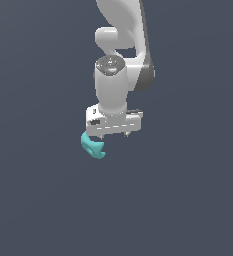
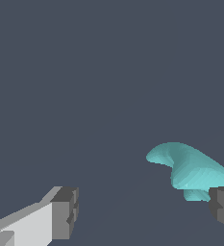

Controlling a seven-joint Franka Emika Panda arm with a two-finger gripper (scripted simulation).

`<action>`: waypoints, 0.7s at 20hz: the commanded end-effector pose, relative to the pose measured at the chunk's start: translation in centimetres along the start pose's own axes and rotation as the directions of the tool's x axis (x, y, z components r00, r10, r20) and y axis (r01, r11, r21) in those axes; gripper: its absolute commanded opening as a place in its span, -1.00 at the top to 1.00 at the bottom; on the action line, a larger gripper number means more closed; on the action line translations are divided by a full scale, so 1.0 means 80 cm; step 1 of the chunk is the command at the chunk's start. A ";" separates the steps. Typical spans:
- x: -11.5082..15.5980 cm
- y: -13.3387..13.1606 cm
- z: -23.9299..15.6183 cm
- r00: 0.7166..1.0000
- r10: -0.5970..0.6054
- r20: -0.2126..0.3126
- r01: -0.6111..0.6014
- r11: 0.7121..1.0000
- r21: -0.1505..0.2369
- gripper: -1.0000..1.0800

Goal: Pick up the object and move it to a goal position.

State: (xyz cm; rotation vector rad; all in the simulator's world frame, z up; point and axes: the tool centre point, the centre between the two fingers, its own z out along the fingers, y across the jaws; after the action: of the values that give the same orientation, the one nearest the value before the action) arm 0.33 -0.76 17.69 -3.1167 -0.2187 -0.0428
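The white robot gripper (image 1: pixel 114 134) hangs with its jaws wide open and holding nothing. The small, lumpy teal plastic piece (image 1: pixel 92 146) is not between them. It sits off to the exterior view's left, right beside one dark finger pad (image 2: pixel 222 205). The jaws probably need to slide that way first.

We saw the gripper (image 2: pixel 144 214) spread wide, its fingers (image 2: pixel 65 211) well apart, with the teal object (image 2: pixel 190 168) beside one dark pad.
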 end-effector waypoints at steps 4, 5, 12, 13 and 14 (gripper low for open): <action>-0.005 0.019 0.005 0.994 -0.112 0.005 0.112 0.994 -0.003 -0.92; -0.007 0.023 0.006 0.991 -0.134 0.006 0.134 0.991 -0.003 -0.92; -0.015 0.049 0.014 0.959 -0.284 0.013 0.284 0.959 -0.004 -0.92; -0.016 0.052 0.015 0.952 -0.305 0.014 0.305 0.952 -0.004 -0.92; -0.017 0.056 0.016 0.945 -0.325 0.015 0.325 0.946 -0.004 -0.92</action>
State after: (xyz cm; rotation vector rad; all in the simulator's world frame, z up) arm -0.29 -4.89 16.46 -3.0612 -0.6798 -0.0279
